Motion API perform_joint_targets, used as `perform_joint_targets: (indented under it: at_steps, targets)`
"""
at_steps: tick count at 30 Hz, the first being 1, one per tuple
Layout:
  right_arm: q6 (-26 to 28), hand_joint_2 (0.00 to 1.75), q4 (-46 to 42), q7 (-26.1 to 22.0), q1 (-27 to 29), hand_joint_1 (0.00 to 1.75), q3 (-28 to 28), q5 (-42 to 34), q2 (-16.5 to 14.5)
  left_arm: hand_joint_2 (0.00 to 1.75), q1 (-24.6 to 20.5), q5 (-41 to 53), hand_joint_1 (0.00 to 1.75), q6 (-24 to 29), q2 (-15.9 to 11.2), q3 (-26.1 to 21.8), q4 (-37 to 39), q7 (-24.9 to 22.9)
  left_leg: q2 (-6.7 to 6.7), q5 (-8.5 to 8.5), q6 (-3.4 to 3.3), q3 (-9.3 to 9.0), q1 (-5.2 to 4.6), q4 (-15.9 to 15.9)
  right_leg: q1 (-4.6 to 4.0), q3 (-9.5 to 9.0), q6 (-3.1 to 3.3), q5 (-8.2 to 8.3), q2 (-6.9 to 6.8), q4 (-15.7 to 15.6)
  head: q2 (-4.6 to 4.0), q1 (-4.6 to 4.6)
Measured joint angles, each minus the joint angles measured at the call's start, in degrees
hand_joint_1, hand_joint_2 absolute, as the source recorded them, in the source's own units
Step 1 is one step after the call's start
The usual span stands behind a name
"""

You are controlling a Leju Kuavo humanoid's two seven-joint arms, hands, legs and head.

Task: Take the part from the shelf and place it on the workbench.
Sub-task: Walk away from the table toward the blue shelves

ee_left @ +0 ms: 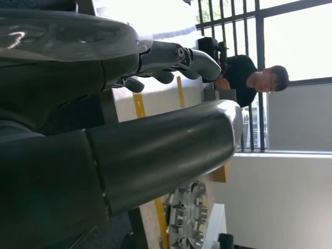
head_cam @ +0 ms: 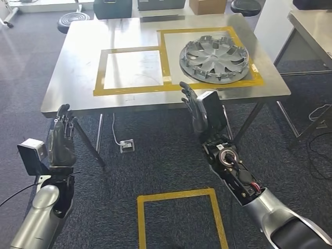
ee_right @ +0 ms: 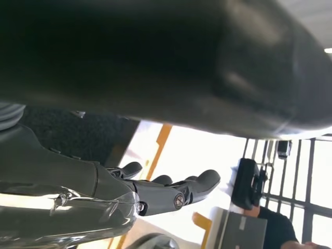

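The part, a grey wheel cover (head_cam: 214,58), is seen lying flat on the workbench (head_cam: 74,78), inside the right-hand, larger yellow-taped frame (head_cam: 168,52), toward the far right of the tabletop. Being round, it has no long axis to speak of; its ribbed inner side is turned upward. By this layout the placing is judged to be done, with only the withdrawal of the arms left.

The right hand (head_cam: 195,109) is raised in front of the near table edge, just below and to the left of the wheel cover. Its fingers are extended and slightly apart, and nothing is held in them. The left hand (head_cam: 61,139) is held lower and well to the left, beyond the table's near left corner, its fingers likewise loosely spread and empty. The right hand is clearly the nearer of the two to the part, which lies ahead of it and to the right.

A smaller taped frame (head_cam: 133,68) is marked on the left of the tabletop. A yellow square (head_cam: 178,212) is taped on the dark carpet between the arms. Black stools (head_cam: 72,22) and boxes (head_cam: 207,5) are ranged beyond the far edge. In the left wrist view a person (ee_left: 250,78) in dark clothing is seen near a window. Nothing is seen between the right hand and the part except the table edge.
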State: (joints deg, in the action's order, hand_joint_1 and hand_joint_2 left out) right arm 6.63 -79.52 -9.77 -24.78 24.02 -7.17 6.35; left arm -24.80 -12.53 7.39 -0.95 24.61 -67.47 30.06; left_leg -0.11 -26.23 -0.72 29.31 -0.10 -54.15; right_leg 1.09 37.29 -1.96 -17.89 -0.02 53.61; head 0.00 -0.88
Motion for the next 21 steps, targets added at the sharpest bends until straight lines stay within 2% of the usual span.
perform_joint_targets:
  at_steps: [1, 2, 4, 5, 6, 7, 8, 9, 10, 11, 12, 13, 14, 15, 16, 17, 18, 19, 20, 21]
  targets:
    - [0.0, 0.0, 0.0, 0.0, 0.2, 0.0, 0.0, 0.0, 0.0, 0.0, 0.0, 0.0, 0.0, 0.0, 0.0, 0.0, 0.0, 0.0, 0.13, 0.6, -0.54, 0.54, 0.07, 0.2, 0.04, 0.57, -0.27, -1.07, 0.05, 0.6, 0.0, -0.01]
    - [0.1, 0.0, 0.0, 0.0, 0.4, 0.0, -0.1, 0.0, 0.1, 0.0, 0.0, 0.0, 0.0, 0.0, 0.1, 0.0, 0.1, 0.0, 0.28, 1.33, -1.08, 1.21, 0.19, 0.3, 0.06, 1.39, -0.47, -3.46, 0.09, 2.5, 0.0, -0.22]
    - [0.1, 0.0, 0.0, 0.1, 0.6, 0.0, -0.1, 0.0, 0.2, 0.0, 0.0, 0.0, 0.0, 0.0, 0.3, 0.0, 0.1, 0.0, 0.4, 2.69, -1.71, 2.73, 0.16, 0.3, 0.06, 3.44, -0.73, -10.15, 0.09, 10.0, 0.0, -0.75]
    - [0.1, 0.0, 0.0, 0.1, 0.7, 0.0, -0.1, 0.0, 0.2, 0.0, 0.1, 0.0, 0.0, -0.1, 0.3, 0.0, 0.1, 0.0, 0.41, 3.39, -1.81, 3.54, 0.1, 0.3, 0.04, 4.22, -0.84, -12.49, 0.09, 14.4, 0.0, -1.05]
    - [0.2, 0.0, 0.0, 0.1, 0.7, 0.0, -0.2, 0.0, 0.2, 0.0, 0.1, 0.0, 0.0, -0.1, 0.3, 0.0, 0.1, 0.0, 0.4, 4.1, -1.81, 4.4, 0.04, 0.3, 0.02, 4.45, -0.9, -13.24, 0.1, 17.7, 0.0, -1.28]
    - [0.2, 0.0, 0.0, 0.1, 0.8, 0.0, -0.3, 0.0, 0.2, 0.0, 0.2, 0.0, 0.0, -0.1, 0.4, 0.0, 0.2, 0.0, 0.39, 4.81, -1.76, 5.31, -0.02, 0.2, 0.01, 3.84, -0.88, -12.49, 0.1, 19.3, 0.0, -1.52]
    - [0.2, 0.0, 0.0, 0.2, 0.8, 0.0, -0.3, 0.0, 0.2, 0.0, 0.2, 0.0, 0.0, 0.0, 0.4, 0.0, 0.2, 0.0, 0.38, 5.52, -1.65, 6.24, -0.05, 0.2, 0.01, 2.17, -0.8, -10.82, 0.1, 18.9, 0.0, -1.75]
    - [0.2, 0.0, 0.0, 0.2, 0.8, 0.0, -0.4, 0.1, 0.2, 0.0, 0.3, -0.1, 0.0, 0.0, 0.4, 0.0, 0.2, 0.0, 0.37, 6.21, -1.49, 7.11, -0.06, 0.1, 0.0, -0.52, -0.65, -9.18, 0.11, 16.4, 0.0, -1.98]
    - [0.2, 0.0, -0.1, 0.2, 0.8, 0.0, -0.4, 0.1, 0.2, 0.0, 0.3, -0.1, 0.0, 0.0, 0.4, 0.0, 0.2, 0.0, 0.35, 6.84, -1.27, 7.86, -0.12, 0.0, -0.06, -4.09, -0.47, -8.73, 0.13, 12.1, 0.0, -2.25]
    - [0.2, 0.0, -0.3, 0.2, 0.7, 0.0, -0.4, 0.1, 0.2, 0.0, 0.3, -0.1, 0.0, 0.0, 0.4, 0.0, 0.2, 0.0, 0.36, 7.42, -1.02, 8.39, -0.19, -0.2, -0.16, -7.76, -0.25, -9.23, 0.17, 7.1, 0.0, -2.47]
    - [0.2, 0.0, -0.5, 0.2, 0.7, 0.0, -0.4, 0.1, 0.2, 0.0, 0.3, -0.1, 0.0, 0.0, 0.4, 0.0, 0.2, 0.0, 0.37, 8.06, -0.72, 8.67, -0.22, -0.1, -0.32, -10.41, -0.03, -10.06, 0.22, 3.3, 0.0, -2.55]
    - [0.2, 0.0, -0.7, 0.2, 0.7, 0.0, -0.5, 0.1, 0.2, 0.0, 0.2, -0.1, 0.0, 0.0, 0.4, 0.0, 0.2, 0.0, 0.4, 8.68, -0.42, 8.79, -0.2, 0.0, -0.52, -11.97, 0.17, -10.83, 0.29, 0.8, 0.0, -2.58]
    - [0.2, 0.0, -0.8, 0.2, 0.7, 0.0, -0.5, 0.1, 0.2, 0.0, 0.2, -0.1, 0.0, 0.1, 0.4, 0.0, 0.2, 0.0, 0.39, 9.38, -0.12, 8.85, -0.16, 0.2, -0.68, -12.25, 0.42, -10.73, 0.35, -0.2, 0.0, -2.58]
    - [0.2, 0.0, -0.9, 0.2, 0.7, 0.0, -0.4, 0.1, 0.2, 0.0, 0.2, -0.1, 0.0, 0.1, 0.4, 0.0, 0.2, 0.0, 0.35, 9.78, 0.21, 8.99, -0.09, 0.4, -0.56, -11.73, 0.75, -10.06, 0.26, -0.1, 0.0, -2.51]
    - [0.2, 0.0, -0.9, 0.3, 0.7, 0.0, -0.4, 0.1, 0.2, 0.0, 0.3, -0.1, 0.0, 0.1, 0.4, 0.0, 0.2, -0.1, 0.25, 9.16, 0.52, 9.45, -0.05, 0.0, -0.43, -11.19, 1.13, -9.38, 0.14, -0.3, 0.0, -2.44]
    - [0.2, 0.0, -0.9, 0.3, 0.7, 0.0, -0.4, 0.1, 0.2, 0.0, 0.3, -0.2, 0.0, 0.1, 0.3, 0.0, 0.2, -0.1, 0.14, 7.23, 0.83, 10.28, -0.02, -1.6, -0.27, -10.39, 1.61, -8.55, -0.04, -0.5, 0.0, -2.22]
    - [0.2, 0.0, -0.9, 0.3, 0.7, 0.0, -0.4, 0.1, 0.2, 0.0, 0.3, -0.2, 0.0, 0.2, 0.3, 0.0, 0.2, -0.1, 0.07, 4.16, 1.11, 11.39, 0.11, -4.4, -0.09, -9.45, 1.98, -7.65, -0.22, -0.6, 0.0, -1.83]
    - [0.1, 0.0, -0.9, 0.3, 0.6, 0.0, -0.4, 0.1, 0.2, 0.0, 0.3, -0.3, 0.0, 0.2, 0.3, 0.0, 0.2, -0.1, 0.02, 0.68, 1.36, 12.61, 0.26, -8.4, -0.14, -8.37, 2.22, -6.8, -0.28, -0.6, 0.0, -1.42]
    - [0.1, 0.0, -0.9, 0.3, 0.6, 0.0, -0.4, 0.1, 0.2, 0.0, 0.4, -0.3, 0.0, 0.3, 0.2, 0.0, 0.2, -0.1, 0.02, -2.02, 1.6, 13.68, 0.42, -12.8, -0.15, -7.23, 2.34, -5.91, -0.32, -0.5, 0.0, -1.03]
    - [0.1, 0.0, -0.9, 0.3, 0.7, 0.0, -0.4, 0.1, 0.2, 0.0, 0.5, -0.3, 0.0, 0.3, 0.2, 0.0, 0.2, -0.1, 0.03, -3.15, 1.8, 14.27, 0.55, -16.6, -0.16, -6.11, 2.31, -5.09, -0.33, -0.4, 0.0, -0.68]
